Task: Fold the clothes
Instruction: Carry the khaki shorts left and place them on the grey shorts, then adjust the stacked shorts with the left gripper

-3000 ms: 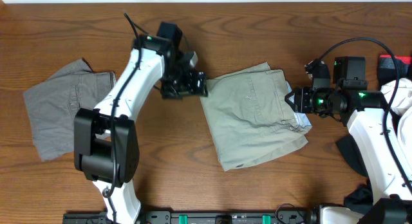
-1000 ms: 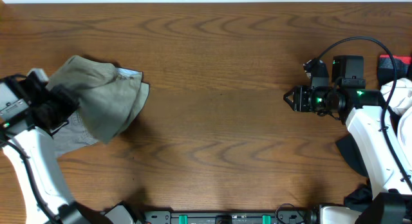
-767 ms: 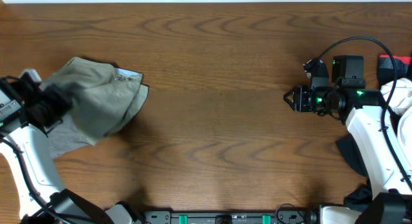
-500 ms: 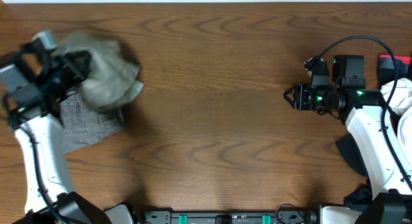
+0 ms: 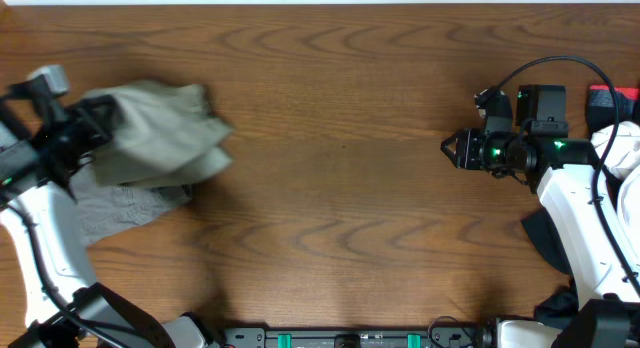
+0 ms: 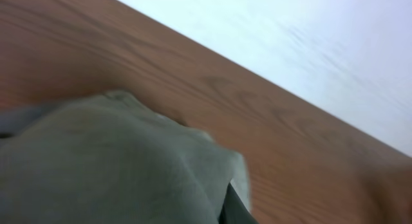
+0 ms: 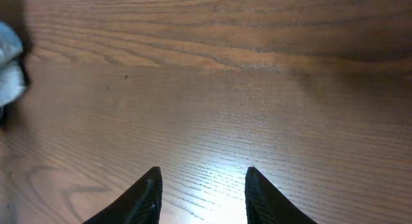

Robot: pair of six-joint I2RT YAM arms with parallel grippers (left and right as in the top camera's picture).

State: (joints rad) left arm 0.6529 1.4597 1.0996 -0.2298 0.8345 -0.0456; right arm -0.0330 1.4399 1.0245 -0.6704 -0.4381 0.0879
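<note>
Nearest you, the grey shorts [image 5: 125,208] lie flat on the table [image 5: 330,218]. The khaki shorts [image 5: 160,133] hang in the air over the grey shorts' far edge, partly overlapping them. Your left gripper [image 5: 88,128], just left of that far edge, is clamped on the khaki cloth. Well to the right of the grey shorts, your right gripper [image 5: 452,148] stands with fingers parted on nothing. Assessment: soft, light cotton that will likely sag and crumple. Grip a thick seam or waistband corner.

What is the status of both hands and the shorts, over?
Left hand shut on khaki shorts, held in the air over grey shorts at far left. Right hand open, empty, above the table. Nothing in the way.
</note>
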